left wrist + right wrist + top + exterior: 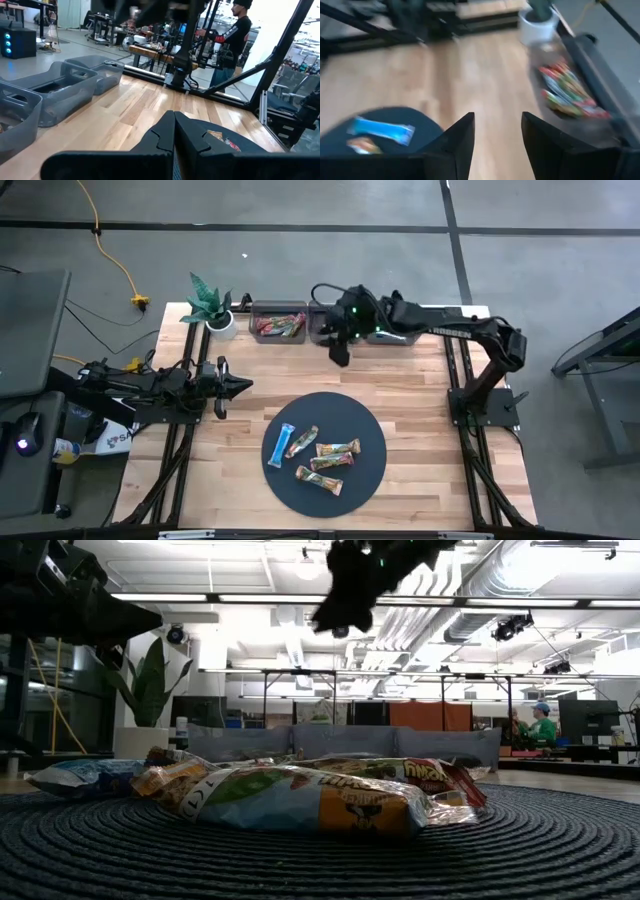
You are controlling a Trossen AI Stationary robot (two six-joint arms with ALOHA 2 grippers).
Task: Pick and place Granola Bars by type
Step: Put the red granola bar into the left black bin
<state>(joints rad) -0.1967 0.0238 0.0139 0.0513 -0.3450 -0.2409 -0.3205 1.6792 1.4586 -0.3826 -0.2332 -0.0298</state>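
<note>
Over a pale wooden worktop (420, 395), the right gripper (339, 352) hangs just in front of the row of clear bins (279, 323) at the far edge, its jaws parted with bare worktop showing between them in the right wrist view and nothing held. One bin already holds a bundle of red and multicoloured granola bars (567, 90); five more lie on the dark round woven mat (372, 475) at mid-worktop, among them a light blue bar (285, 443) on the mat's left side and four green-brown multicoloured bars (328, 460) beside it. The left gripper (238, 386) waits at the worktop's left side, pointing toward the mat, its jaws pressed together and empty. Judging by the empty jaws near the bins, a drop seems just finished and the arm is between bars; the next move would call for a reach to the mat, alignment of the jaws across the narrow width of one wrapper, and a clean lift clear of the neighbouring bars that lie close against it. A white potted plant (212, 310) stands at the bins' left end. Lettering on the nearest wrapper (300, 802) in the low view cannot be read, and white writing along the right arm's link (450, 331) is likewise too small to make out.
</note>
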